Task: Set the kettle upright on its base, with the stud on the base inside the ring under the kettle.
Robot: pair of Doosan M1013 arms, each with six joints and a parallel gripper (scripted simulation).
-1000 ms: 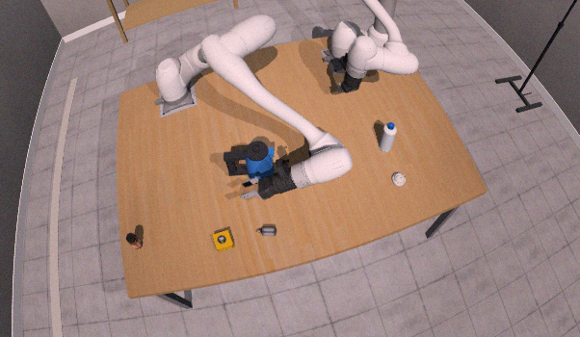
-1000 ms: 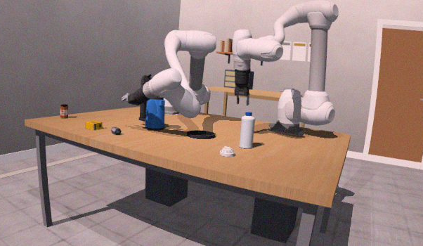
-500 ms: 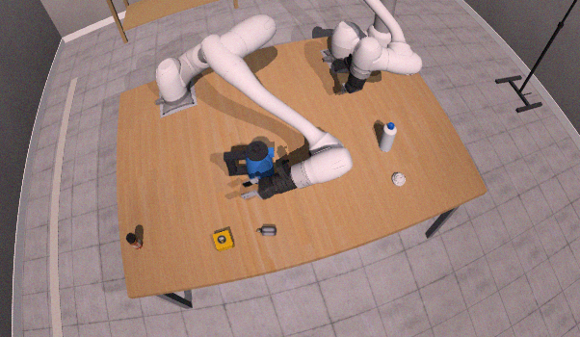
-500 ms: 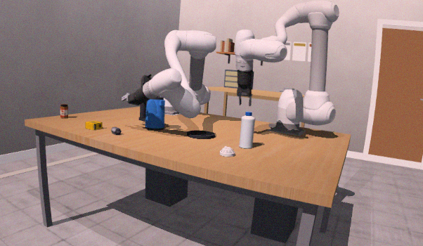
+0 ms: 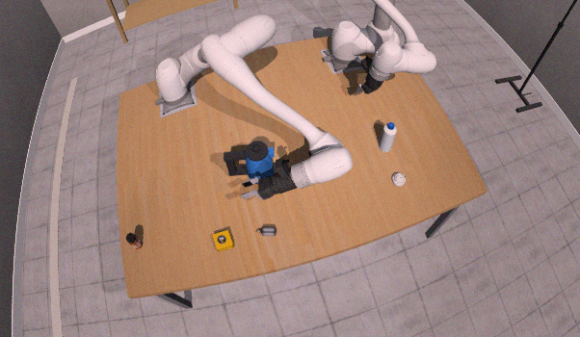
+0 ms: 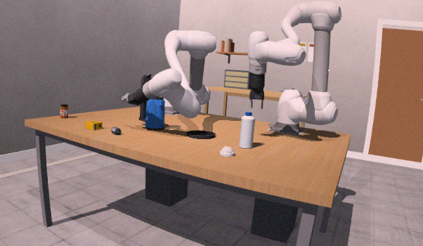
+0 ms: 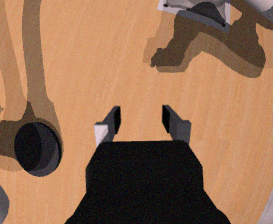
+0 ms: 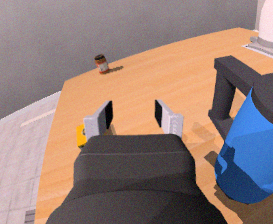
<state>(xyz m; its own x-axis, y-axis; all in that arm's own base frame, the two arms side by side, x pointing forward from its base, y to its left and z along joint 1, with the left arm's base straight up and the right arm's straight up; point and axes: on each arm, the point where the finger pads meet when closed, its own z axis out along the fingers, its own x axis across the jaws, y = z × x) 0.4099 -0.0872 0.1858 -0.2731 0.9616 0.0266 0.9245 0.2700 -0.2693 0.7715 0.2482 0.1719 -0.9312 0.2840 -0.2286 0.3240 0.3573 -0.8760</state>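
The blue kettle (image 5: 259, 162) (image 6: 154, 114) (image 8: 252, 150) stands upright on the table, with its black lid up and its black handle away from the base. The round black base (image 6: 201, 134) (image 7: 37, 149) lies flat on the table apart from the kettle; an arm hides it in the top view. I cannot make out its stud, and the ring under the kettle is hidden. My right gripper (image 5: 246, 189) (image 6: 125, 97) (image 8: 133, 108) is open and empty, beside the kettle and above the table. My left gripper (image 5: 360, 89) (image 6: 256, 106) (image 7: 141, 113) is open, empty and points down, well away from the kettle.
A white bottle (image 5: 387, 139) (image 6: 247, 131) stands near a white round object (image 5: 399, 179) (image 6: 227, 152). A yellow block (image 5: 223, 240) (image 6: 93, 125), a small grey object (image 5: 268, 230) (image 6: 116, 131) and a jar (image 5: 134, 241) (image 6: 64, 111) (image 8: 102, 65) are beyond the kettle. The right arm reaches over the base.
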